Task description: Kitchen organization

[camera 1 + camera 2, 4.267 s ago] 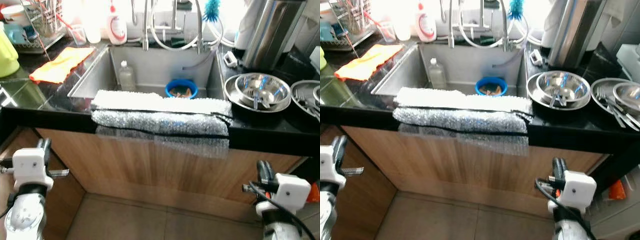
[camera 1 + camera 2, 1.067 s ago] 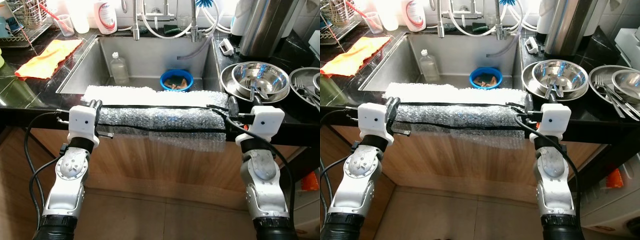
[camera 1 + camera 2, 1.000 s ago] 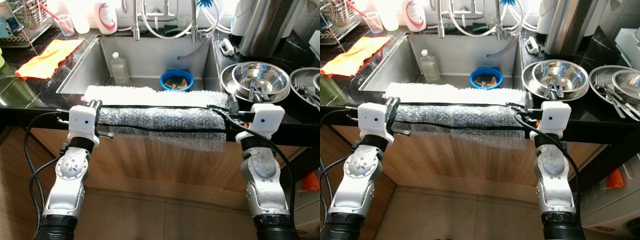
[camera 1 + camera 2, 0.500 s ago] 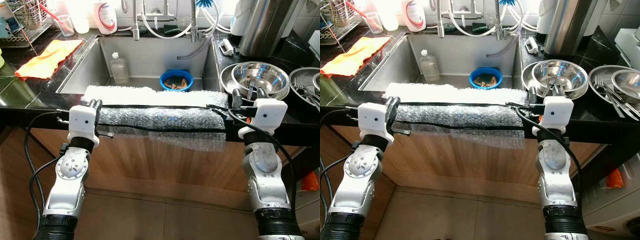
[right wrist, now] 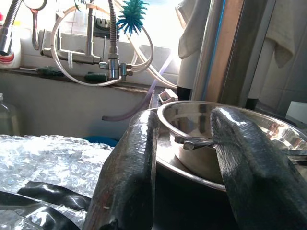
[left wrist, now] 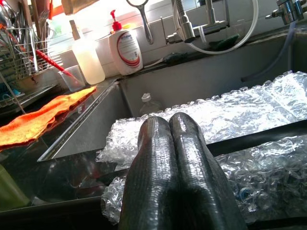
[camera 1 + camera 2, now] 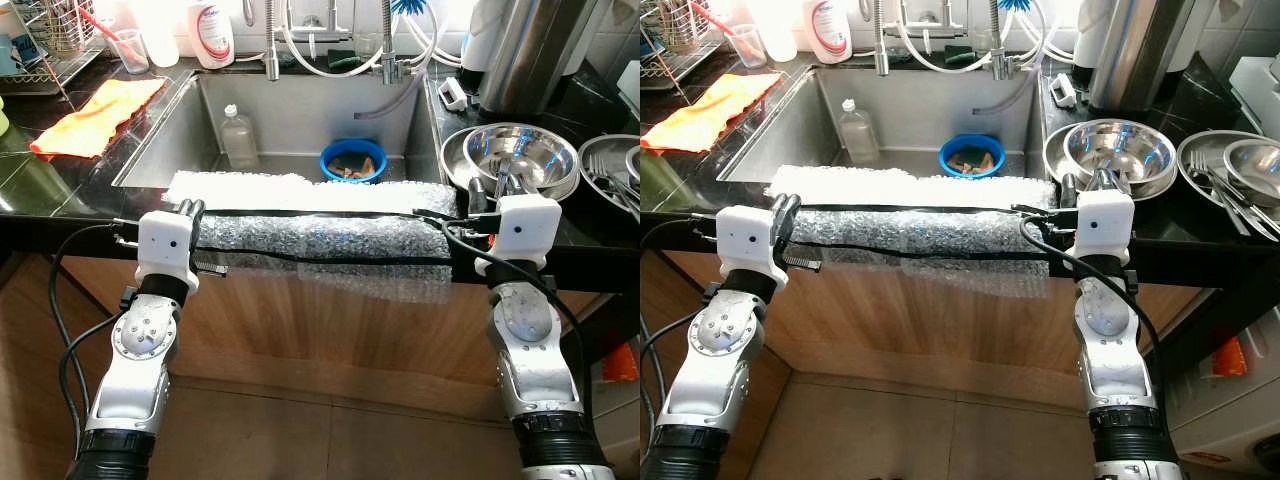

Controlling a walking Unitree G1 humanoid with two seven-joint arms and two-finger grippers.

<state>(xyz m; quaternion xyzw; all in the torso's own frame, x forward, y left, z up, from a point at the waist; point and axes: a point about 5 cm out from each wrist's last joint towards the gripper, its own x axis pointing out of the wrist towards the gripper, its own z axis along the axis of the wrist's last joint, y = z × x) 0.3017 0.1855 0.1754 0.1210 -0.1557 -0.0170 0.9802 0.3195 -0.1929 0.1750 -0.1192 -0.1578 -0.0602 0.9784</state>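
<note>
Steel bowls [image 7: 512, 165] are stacked on the black counter right of the sink, with utensils lying inside. My right gripper [image 7: 490, 192] is open at the counter's front edge, its fingers [image 5: 129, 163] standing on either side of the bowls' near rim [image 5: 192, 143] without touching it. My left gripper [image 7: 186, 208] is shut on nothing, held at the left end of a bubble wrap sheet [image 7: 320, 235] draped over the sink's front edge. In the left wrist view the closed fingers [image 6: 172, 158] point across the wrap [image 6: 249, 110].
The sink [image 7: 300, 100] holds a blue bowl [image 7: 353, 160] and a clear bottle [image 7: 237, 138]. An orange cloth [image 7: 95, 105], a soap bottle [image 7: 210, 35] and a dish rack [image 7: 50, 40] sit left. Plates with cutlery [image 7: 610, 180] and a tall steel vessel [image 7: 530, 50] stand right.
Both arms rose from hanging low to the counter edge. Then the right gripper moved slightly forward and up towards the steel bowls; both grippers are now still.
</note>
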